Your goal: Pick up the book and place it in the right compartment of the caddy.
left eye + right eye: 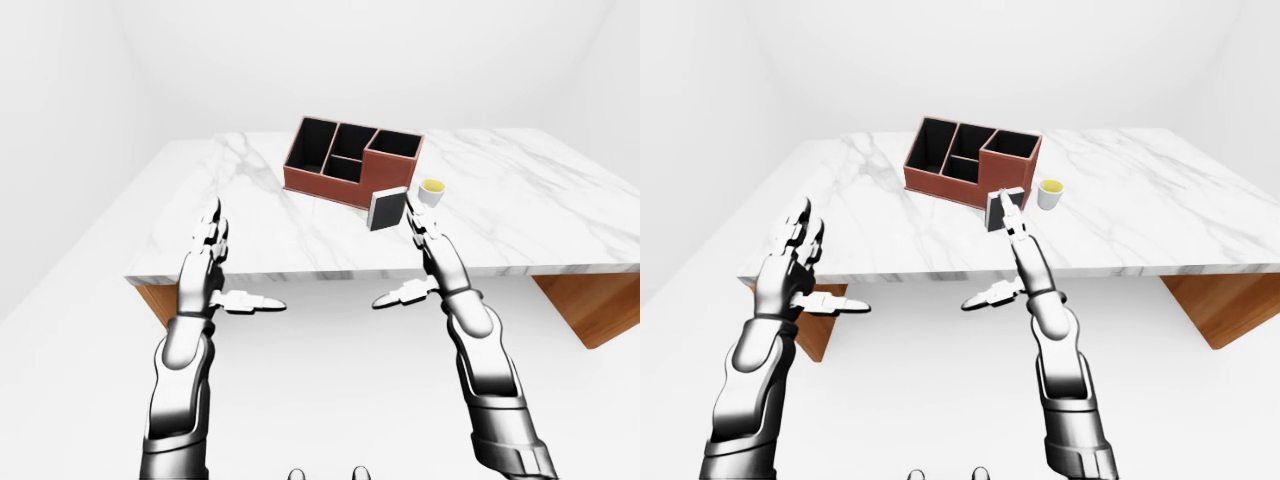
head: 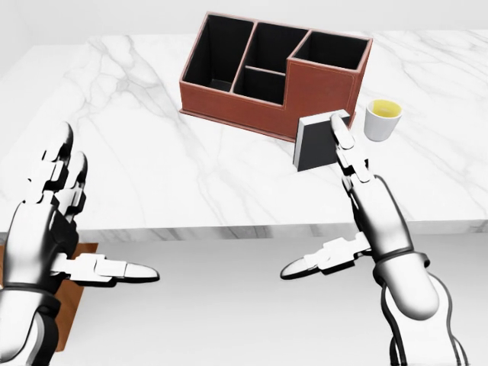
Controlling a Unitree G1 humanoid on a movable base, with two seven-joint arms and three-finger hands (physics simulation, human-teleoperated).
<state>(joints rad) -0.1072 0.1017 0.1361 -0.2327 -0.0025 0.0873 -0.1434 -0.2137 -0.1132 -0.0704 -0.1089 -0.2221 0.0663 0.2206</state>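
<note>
The book (image 2: pixel 320 142), dark-covered with a pale page edge, stands upright on the marble table (image 2: pixel 152 152), against the near side of the red-brown caddy (image 2: pixel 322 90). The caddy has several black compartments; its right one (image 2: pixel 329 52) is taller. My right hand (image 2: pixel 329 200) is open, its fingertips (image 2: pixel 341 130) overlapping the book's right edge in the head view; whether they touch is unclear. My left hand (image 2: pixel 107 206) is open and empty at the lower left, near the table's near edge.
A white cup (image 2: pixel 383 120) of yellow liquid stands just right of the book and caddy. The table's near edge (image 2: pixel 229 231) runs across the head view. Wooden table supports (image 1: pixel 590 305) show below the top at both sides.
</note>
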